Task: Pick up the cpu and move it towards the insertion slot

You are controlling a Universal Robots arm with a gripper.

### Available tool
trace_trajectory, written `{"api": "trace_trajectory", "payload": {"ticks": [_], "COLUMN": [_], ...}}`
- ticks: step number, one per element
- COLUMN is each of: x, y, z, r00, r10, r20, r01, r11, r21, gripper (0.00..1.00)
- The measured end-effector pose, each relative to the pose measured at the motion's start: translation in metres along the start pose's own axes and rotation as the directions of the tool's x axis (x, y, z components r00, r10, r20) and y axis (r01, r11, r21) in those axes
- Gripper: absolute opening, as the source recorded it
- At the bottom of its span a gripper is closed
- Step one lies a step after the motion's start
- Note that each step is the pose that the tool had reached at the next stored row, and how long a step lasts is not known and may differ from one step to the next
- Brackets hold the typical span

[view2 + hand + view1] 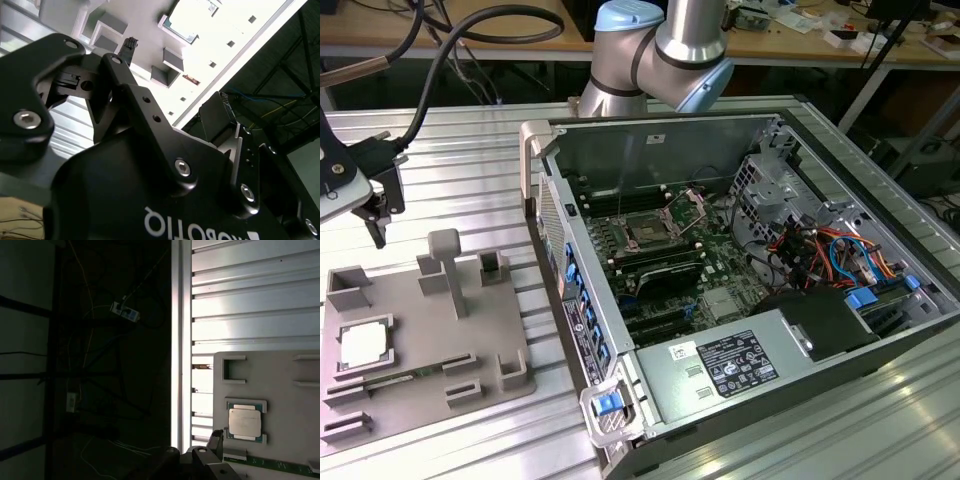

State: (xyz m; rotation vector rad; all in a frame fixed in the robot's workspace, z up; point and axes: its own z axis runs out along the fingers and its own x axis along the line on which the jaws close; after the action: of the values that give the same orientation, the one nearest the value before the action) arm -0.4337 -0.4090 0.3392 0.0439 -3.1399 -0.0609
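Black end effector [382,213]: fingers [128,46] stand apart with nothing between them, no load. In the exterior view it hangs at the left edge, above the slatted aluminium tabletop [470,150] and near the far corner of the grey plastic tray [415,335]. One fingertip shows in the first wrist view, near the cpu [244,422] but not touching it.

The cpu lies flat, silvery face up, in a framed recess on the tray, toward the exterior view's left. A green memory stick [270,464] lies in the tray just beside it.

The insertion slot [648,232] sits on the green motherboard inside the open computer case [720,365], on the exterior view's right of the tray. Its metal clamp plate [688,208] is tilted up. Slot and cpu are well apart.
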Motion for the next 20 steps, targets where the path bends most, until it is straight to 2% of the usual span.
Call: {"api": "trace_trajectory", "payload": {"ticks": [11, 15, 16, 17, 18, 19, 20], "x": [0.0002, 0.0003, 0.0002, 0.0003, 0.0003, 0.0004, 0.0004], "y": [0.0000, -0.0005, -0.0007, -0.0008, -0.0008, -0.0009, -0.0010], "z": [0.0006, 0.0042, 0.0058, 0.0072, 0.0082, 0.0094, 0.0103], "r00": [1.0000, 1.0000, 1.0000, 1.0000, 1.0000, 1.0000, 1.0000], "r10": [0.000, 0.000, 0.000, 0.000, 0.000, 0.000, 0.000], "r20": [0.0000, 0.0000, 0.0001, 0.0000, 0.0000, 0.0000, 0.0000], "r01": [0.000, 0.000, 0.000, 0.000, 0.000, 0.000, 0.000], "r11": [1.0000, 1.0000, 1.0000, 1.0000, 1.0000, 1.0000, 1.0000], "r21": [0.0000, -0.0001, 0.0000, 0.0000, 0.0000, 0.0000, 0.0000], "gripper": [0.78, 0.78, 0.79, 0.85, 0.85, 0.92, 0.92]}}
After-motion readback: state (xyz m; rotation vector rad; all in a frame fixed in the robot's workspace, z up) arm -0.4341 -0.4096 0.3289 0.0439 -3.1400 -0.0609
